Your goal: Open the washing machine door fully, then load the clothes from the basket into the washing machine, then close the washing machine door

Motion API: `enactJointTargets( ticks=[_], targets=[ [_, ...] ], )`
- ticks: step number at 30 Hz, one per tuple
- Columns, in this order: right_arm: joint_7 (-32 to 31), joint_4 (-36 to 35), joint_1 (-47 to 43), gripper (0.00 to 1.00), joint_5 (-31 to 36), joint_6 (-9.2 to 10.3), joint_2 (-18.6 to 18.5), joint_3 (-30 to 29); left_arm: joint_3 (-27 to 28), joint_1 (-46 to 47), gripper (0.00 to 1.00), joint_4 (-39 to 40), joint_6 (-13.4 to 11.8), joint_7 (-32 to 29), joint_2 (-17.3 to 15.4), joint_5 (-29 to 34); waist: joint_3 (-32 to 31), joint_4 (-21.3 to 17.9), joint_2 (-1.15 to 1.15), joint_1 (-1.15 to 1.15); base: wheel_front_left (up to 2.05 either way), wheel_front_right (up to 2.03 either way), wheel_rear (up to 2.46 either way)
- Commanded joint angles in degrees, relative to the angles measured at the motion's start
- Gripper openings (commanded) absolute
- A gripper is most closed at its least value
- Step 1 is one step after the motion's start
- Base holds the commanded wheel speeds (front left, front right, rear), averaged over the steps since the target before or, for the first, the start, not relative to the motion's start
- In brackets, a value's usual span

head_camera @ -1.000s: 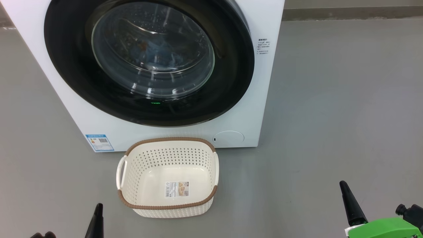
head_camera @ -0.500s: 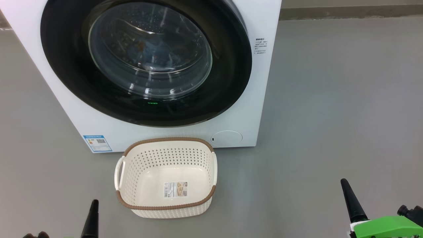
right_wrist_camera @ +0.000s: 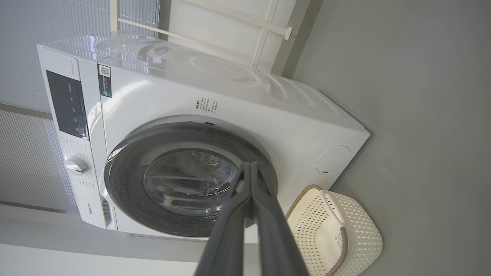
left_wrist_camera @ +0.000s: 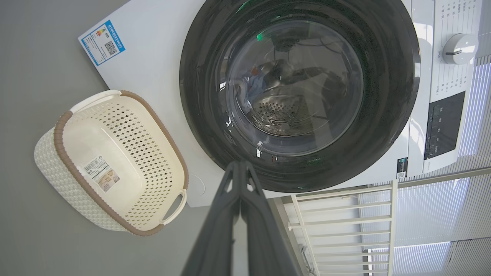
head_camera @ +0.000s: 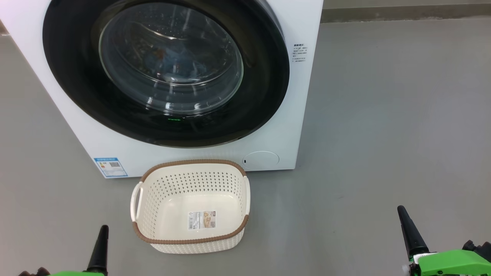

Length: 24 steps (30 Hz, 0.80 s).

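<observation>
Both pairs of jaws are pressed together w/ nothing btwn them. The left gripper (head_camera: 101, 239) and the right gripper (head_camera: 407, 228) each show as one dark spike, and in each wrist view the two fingers meet at the tips. We read that as a parked pose: nothing needs holding, and closed tips are less likely to snag.

Ahead of both grippers, well apart from either, stands the big white front-loading washing machine (head_camera: 303, 115). Its large round glossy black-framed washing machine door (head_camera: 264, 96), w/ a bulging clear glass bowl at centre, sits flush in the front. We see no gap at its rim, so we take it as closed. Behind the glass a blurred blue & orange-brown patch is prob. the light-blue printed clothes (head_camera: 172, 53), i.e. inside the drum, but reflections smear it too much to be sure.

Btwn the two grippers, nearer the left one and a bit ahead of its tip, sits the small cream-white perforated plastic basket (head_camera: 191, 162) w/ its brown woven-look rim, on the grey floor (head_camera: 383, 115). It's just below the door and close to the machine's front, so a short lift would carry laundry across. Inside we see a sticker (head_camera: 202, 220) on its bottom and no fabric.

Our judgement: all three steps look done, which is why the tips hang back from door & basket alike.
</observation>
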<state>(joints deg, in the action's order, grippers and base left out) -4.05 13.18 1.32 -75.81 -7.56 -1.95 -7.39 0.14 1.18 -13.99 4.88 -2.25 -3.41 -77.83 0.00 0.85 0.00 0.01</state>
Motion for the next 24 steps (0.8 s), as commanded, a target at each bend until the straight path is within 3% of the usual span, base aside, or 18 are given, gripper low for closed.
enactJointTargets(
  ticks=[1,24],
  targets=[
    [-0.5,-1.11,2.91,0.0,-2.08,0.05,-0.73,0.97,2.08,2.92,0.0,1.02,0.89,-0.56,-0.55,-1.68,0.01,-0.06,0.0,0.0,0.0,0.0,0.0],
    [-2.44,0.84,4.87,0.0,-16.35,0.08,-0.93,0.87,5.53,4.93,0.0,-0.04,2.6,-3.55,-0.1,-15.04,0.17,-0.85,0.0,0.0,0.0,0.0,0.0]
  ],
)
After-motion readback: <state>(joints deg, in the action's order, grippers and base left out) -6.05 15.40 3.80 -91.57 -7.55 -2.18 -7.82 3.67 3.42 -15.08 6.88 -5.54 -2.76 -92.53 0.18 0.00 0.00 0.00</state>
